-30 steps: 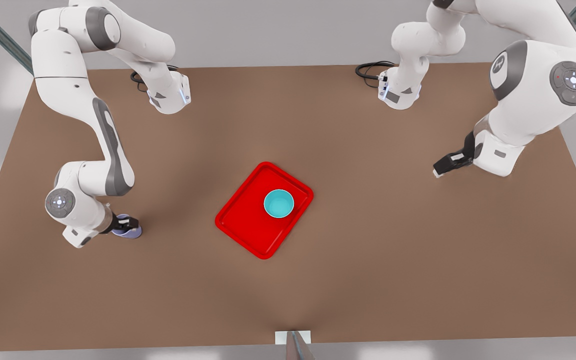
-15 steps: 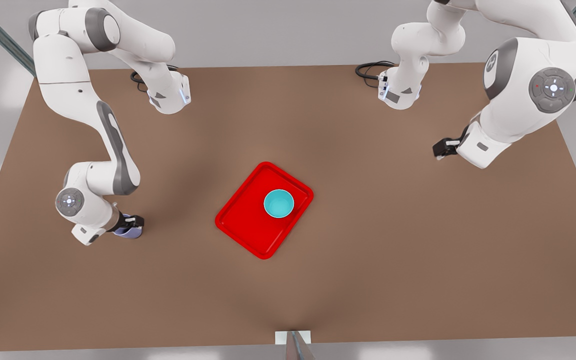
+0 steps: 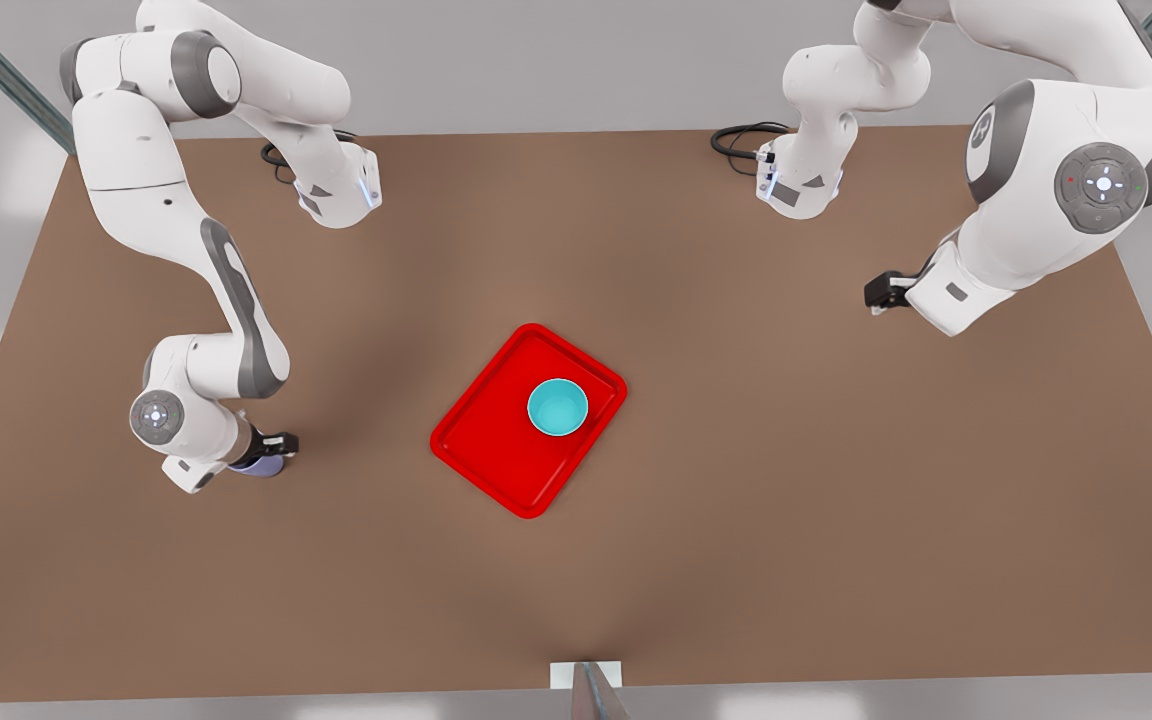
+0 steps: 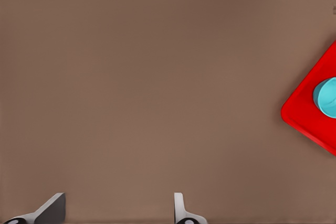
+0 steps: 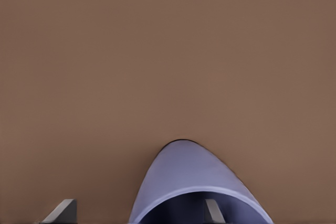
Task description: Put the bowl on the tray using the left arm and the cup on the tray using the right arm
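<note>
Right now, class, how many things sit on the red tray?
1: the turquoise bowl, toward the far right corner of the tray. The cup is off it, at the right gripper.

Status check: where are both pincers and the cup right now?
Right pincer at the cup, one finger inside the rim, on the table. Left pincer open, empty. Bowl on tray. Path looks clear.

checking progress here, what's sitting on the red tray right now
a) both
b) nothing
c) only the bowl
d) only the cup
c, the turquoise bowl rests on the tray, while the cup is off it at the front view's left, at the right gripper.
</note>
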`<state>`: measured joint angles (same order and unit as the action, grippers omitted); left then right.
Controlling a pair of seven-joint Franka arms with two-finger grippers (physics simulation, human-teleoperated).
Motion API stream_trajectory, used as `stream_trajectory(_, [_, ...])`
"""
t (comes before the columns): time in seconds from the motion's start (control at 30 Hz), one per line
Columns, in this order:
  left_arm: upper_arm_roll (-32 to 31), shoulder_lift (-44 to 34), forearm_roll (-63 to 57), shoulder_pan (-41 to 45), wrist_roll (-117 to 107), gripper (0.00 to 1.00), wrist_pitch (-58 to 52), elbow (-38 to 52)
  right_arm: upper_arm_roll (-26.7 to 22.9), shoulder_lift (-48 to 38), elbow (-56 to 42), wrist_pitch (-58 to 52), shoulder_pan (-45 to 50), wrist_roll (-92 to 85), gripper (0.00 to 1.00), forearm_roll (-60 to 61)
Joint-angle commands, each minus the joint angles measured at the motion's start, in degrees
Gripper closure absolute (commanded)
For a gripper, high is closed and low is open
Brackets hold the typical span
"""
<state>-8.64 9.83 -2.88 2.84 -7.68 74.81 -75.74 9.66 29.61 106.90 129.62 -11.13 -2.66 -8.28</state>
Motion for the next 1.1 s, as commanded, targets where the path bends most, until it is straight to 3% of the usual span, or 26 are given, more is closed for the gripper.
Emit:
stream_trajectory(0.0, [0.02,-0.08,-0.11,-0.11,4.86,0.0,-0.37,1.12,0.01,-0.08,-0.11,-0.25,-0.03,-0.41,0.39,-0.07])
stream_trajectory(0.07, [0.02,0.1,-0.02,-0.2,4.86,0.0,-0.37,1.12,0.01,-0.08,-0.64,-2.18,0.14,-0.32,0.56,-0.07])
stream_trajectory(0.27, [-0.07,-0.08,0.24,0.24,4.51,0.0,-2.3,1.21,0.01,-0.08,-0.73,-2.8,-0.03,-1.11,0.79,-0.15])
stream_trajectory(0.5, [-0.07,-0.08,0.15,0.32,4.25,0.0,-2.39,1.21,0.18,-0.25,-3.63,-8.16,0.76,-2.43,0.79,-0.07])
stream_trajectory(0.57, [-0.07,-0.08,0.24,0.32,4.25,0.0,-2.39,1.21,3.08,-0.95,-3.89,-9.39,0.5,-2.35,0.79,-0.07])
stream_trajectory(0.63, [-0.15,-0.08,0.07,0.32,4.25,0.0,-3.88,2.7,7.65,-0.87,-10.39,-17.47,0.67,-2.26,0.79,-0.07])
stream_trajectory(0.83, [-0.07,-0.08,0.15,0.32,4.25,0.0,-5.91,2.7,8.18,-0.25,-18.31,-18.97,18.59,0.64,0.79,-0.59])
stream_trajectory(1.07, [-0.07,-0.08,0.24,0.32,4.25,0.0,-6.35,2.7,8.09,3.61,-18.39,-17.39,27.13,2.84,0.79,-0.94])
